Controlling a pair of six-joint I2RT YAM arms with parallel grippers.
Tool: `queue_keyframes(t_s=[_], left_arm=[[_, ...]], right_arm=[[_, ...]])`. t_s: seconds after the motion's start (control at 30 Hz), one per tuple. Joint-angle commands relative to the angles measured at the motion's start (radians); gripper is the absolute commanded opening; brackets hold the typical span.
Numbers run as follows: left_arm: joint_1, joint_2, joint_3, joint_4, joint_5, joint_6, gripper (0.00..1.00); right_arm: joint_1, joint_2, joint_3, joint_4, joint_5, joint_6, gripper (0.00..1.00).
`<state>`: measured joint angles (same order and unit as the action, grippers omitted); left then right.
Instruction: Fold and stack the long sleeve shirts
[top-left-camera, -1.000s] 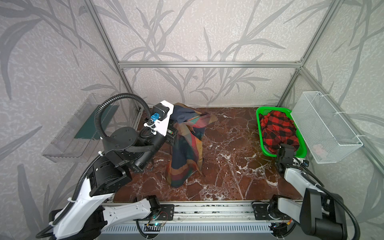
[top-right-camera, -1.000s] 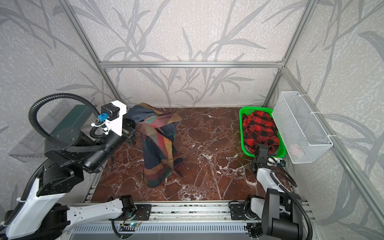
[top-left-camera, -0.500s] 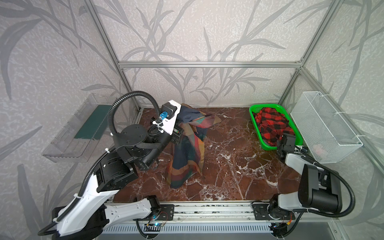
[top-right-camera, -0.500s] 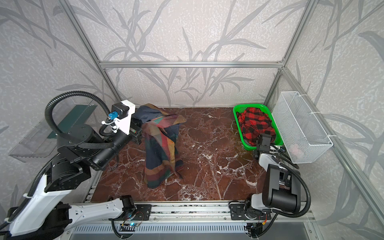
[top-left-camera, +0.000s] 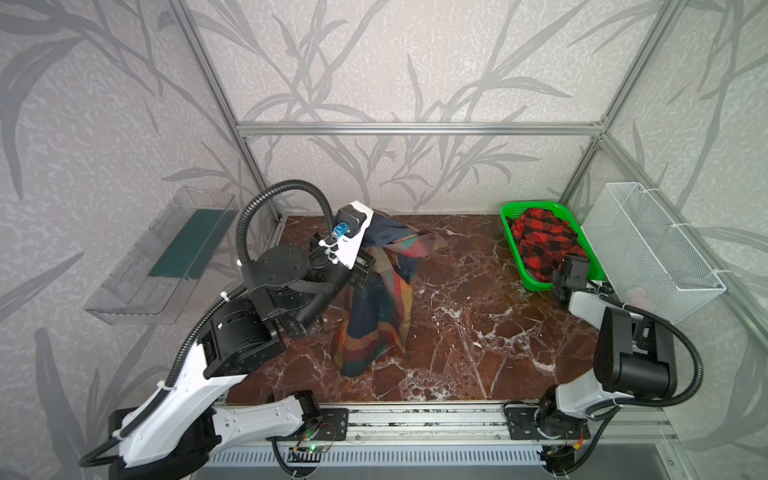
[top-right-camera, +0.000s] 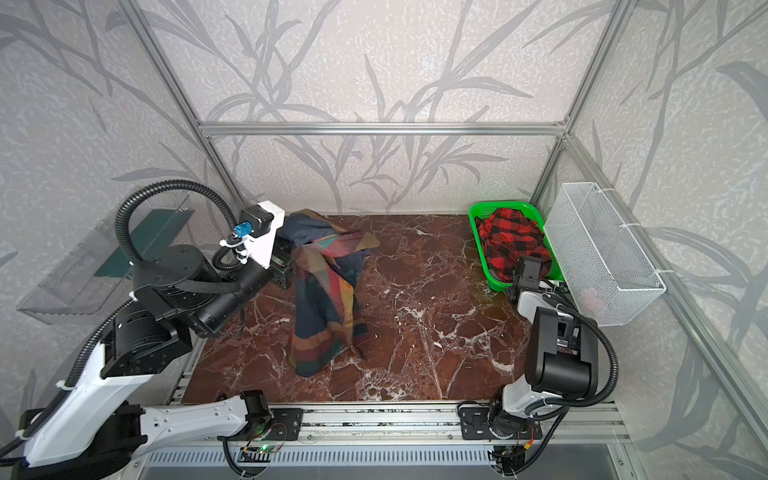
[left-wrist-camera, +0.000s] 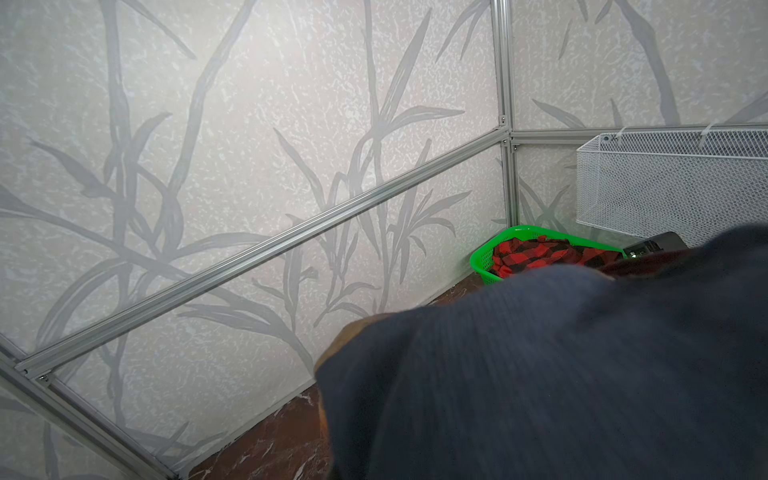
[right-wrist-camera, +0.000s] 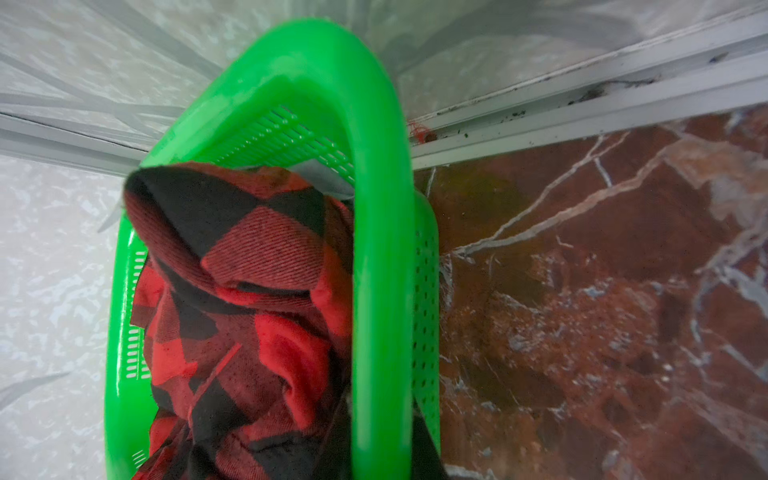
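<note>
Left arm raised, left gripper (top-left-camera: 366, 268) pinching the block-plaid shirt (top-left-camera: 374, 324), which dangles onto the table (top-left-camera: 478, 332). Right arm low, right gripper (top-left-camera: 559, 283) nipping the green basket's (top-left-camera: 532, 205) rim at the back-right corner.

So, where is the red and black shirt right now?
The red and black shirt lies crumpled inside the green basket, at the far right corner of the table in both top views, beside the white wire basket.

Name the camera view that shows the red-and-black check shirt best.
The right wrist view: the red-and-black check shirt fills it close up, crumpled in the green basket, though cropped. Both top views show most of the heap, small. The left wrist view shows only a strip past the navy plaid shirt.
</note>
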<state>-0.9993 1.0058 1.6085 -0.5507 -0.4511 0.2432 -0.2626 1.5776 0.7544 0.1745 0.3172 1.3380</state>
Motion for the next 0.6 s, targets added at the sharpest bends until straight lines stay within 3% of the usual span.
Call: queue_keyframes(t_s=[0.0,0.2,0.37,0.57], left_arm=[[0.002,0.004,0.041,0.006,-0.006,0.004,0.00],[0.002,0.010,0.044,0.005,0.004,-0.011,0.00],[0.002,0.017,0.025,0.011,0.005,-0.024,0.00],[0.002,0.058,0.014,0.005,0.015,-0.031,0.00]], right_arm=[[-0.019,0.058,-0.013,-0.051,-0.007,0.067,0.00],[-0.027,0.070,0.025,-0.066,0.009,0.063,0.05],[-0.032,0.036,0.012,-0.062,-0.010,0.029,0.37],[-0.010,-0.092,-0.094,-0.071,-0.067,0.015,0.64]])
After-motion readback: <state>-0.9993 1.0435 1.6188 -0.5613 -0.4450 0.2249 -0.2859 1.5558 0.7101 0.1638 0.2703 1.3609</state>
